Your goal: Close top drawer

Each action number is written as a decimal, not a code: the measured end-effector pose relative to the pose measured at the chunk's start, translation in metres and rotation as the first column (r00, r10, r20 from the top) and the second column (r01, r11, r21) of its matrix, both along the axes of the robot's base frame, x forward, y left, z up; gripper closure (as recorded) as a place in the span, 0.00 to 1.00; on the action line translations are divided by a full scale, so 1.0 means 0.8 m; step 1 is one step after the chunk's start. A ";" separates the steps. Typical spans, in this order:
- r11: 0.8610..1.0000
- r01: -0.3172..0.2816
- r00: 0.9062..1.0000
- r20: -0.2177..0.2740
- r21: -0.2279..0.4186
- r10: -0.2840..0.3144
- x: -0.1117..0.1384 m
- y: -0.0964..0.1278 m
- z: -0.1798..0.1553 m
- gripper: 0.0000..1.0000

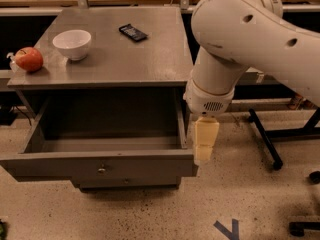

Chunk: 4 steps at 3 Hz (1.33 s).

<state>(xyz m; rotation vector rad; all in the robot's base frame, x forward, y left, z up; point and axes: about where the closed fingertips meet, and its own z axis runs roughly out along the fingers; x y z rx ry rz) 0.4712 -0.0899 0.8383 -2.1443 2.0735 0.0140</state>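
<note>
The top drawer (100, 169) is a wide grey metal drawer pulled far out of the grey cabinet, empty inside, with a small brassy knob (102, 170) at the centre of its front panel. My gripper (204, 146), with cream-coloured fingers pointing down, hangs from the big white arm (235, 44) just right of the drawer's front right corner, close beside it or touching it. It holds nothing.
On the cabinet top (130, 59) lie a white bowl (72, 43), a red apple (29, 59) at the left edge, and a black phone (133, 32). A narrower drawer front (127, 182) shows below. A black stand leg (265, 139) is on the floor to the right.
</note>
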 end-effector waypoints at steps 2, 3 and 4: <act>0.999 -0.045 0.995 0.092 -0.007 0.045 0.027 0.045 -0.100 0.00; 0.999 -0.046 0.991 0.128 0.009 0.044 0.035 0.051 -0.100 0.00; 0.998 -0.056 0.992 0.109 0.004 0.055 0.033 0.052 -0.104 0.00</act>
